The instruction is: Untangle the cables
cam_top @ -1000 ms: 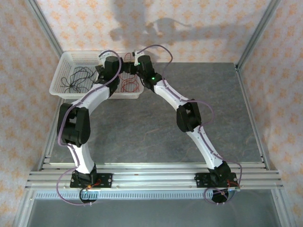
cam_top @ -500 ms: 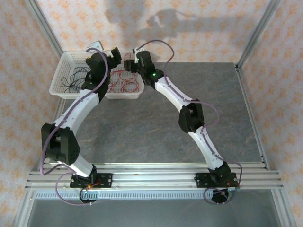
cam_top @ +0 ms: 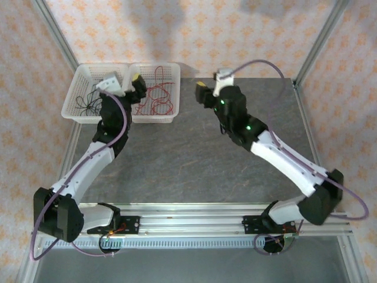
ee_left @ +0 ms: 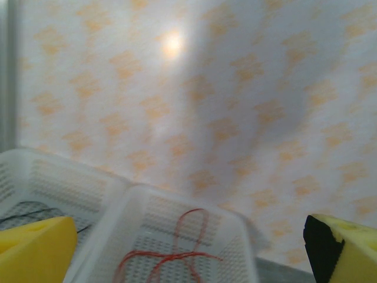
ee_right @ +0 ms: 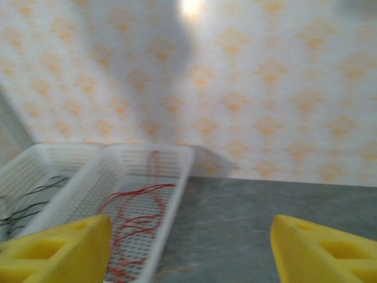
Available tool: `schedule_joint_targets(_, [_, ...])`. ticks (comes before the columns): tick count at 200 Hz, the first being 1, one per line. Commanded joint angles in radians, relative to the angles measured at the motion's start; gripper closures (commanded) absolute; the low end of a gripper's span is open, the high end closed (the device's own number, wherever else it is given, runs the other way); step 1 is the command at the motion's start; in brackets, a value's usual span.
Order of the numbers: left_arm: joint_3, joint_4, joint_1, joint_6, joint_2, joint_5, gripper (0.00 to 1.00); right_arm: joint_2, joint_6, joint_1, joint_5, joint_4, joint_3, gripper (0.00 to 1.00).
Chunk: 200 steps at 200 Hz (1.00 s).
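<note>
The red wires [cam_top: 158, 99] lie loose in the right basket [cam_top: 154, 119] and the black wires [cam_top: 88, 101] in the left basket [cam_top: 75, 117]. Both baskets sit at eleven o'clock on the table [cam_top: 194, 159], tight in its corner. The left gripper [cam_top: 136, 84] hangs over their shared wall, fingers spread and empty, and its arm hides part of the left basket. The right gripper [cam_top: 202, 93], at three o'clock from the baskets, is also spread and empty above bare table. The red strands cross each other.

The top external camera looks steeply down from above and behind the arm bases, covering the whole table [cam_top: 194, 147]. Both wrist cameras, raised, face the patterned back wall [ee_left: 235, 88]; they share the white basket [ee_right: 126, 158] holding red wires [ee_left: 177, 255].
</note>
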<state>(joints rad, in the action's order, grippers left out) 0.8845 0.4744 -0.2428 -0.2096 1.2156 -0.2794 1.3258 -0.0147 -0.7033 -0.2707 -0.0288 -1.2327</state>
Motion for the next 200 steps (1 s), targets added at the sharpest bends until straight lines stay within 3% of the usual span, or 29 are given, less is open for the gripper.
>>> schedule_joint_targets(1, [-0.167,0.251,-0.006,0.048,-0.022,-0.191,0.01,-0.107,-0.027,0.016,-0.157,-0.103,0.223,0.29])
schedule_joint_targets(43, [-0.341,0.382,-0.018,0.046,-0.019,-0.34,0.01,-0.38,-0.105,0.123,-0.194,-0.283,0.594,0.27])
schedule_joint_targets(57, [-0.48,0.585,-0.029,0.114,-0.028,-0.371,0.01,-0.468,-0.192,0.155,-0.191,-0.445,0.756,0.26])
schedule_joint_targets(74, [-0.7,0.931,-0.033,0.253,-0.013,-0.286,0.01,-0.569,-0.28,0.2,-0.176,-0.654,0.946,0.2])
schedule_joint_targets(90, [-0.825,1.125,-0.033,0.314,0.023,-0.255,0.0,-0.639,-0.271,0.274,-0.164,-0.708,1.044,0.17])
schedule_joint_targets(114, [-0.865,1.005,-0.039,0.262,-0.02,-0.274,0.01,-0.675,-0.182,0.393,-0.114,-0.728,1.109,0.17])
schedule_joint_targets(138, [-0.848,0.857,-0.038,0.237,-0.083,-0.287,0.01,-0.603,-0.093,0.496,-0.019,-0.805,1.153,0.17])
schedule_joint_targets(172, [-0.877,0.883,0.006,0.205,-0.077,-0.289,0.01,-0.424,-0.098,0.55,0.067,-0.986,1.198,0.17])
schedule_joint_targets(200, [-0.88,0.937,0.063,0.176,0.018,-0.251,0.01,-0.263,-0.061,0.611,0.157,-1.192,1.223,0.17])
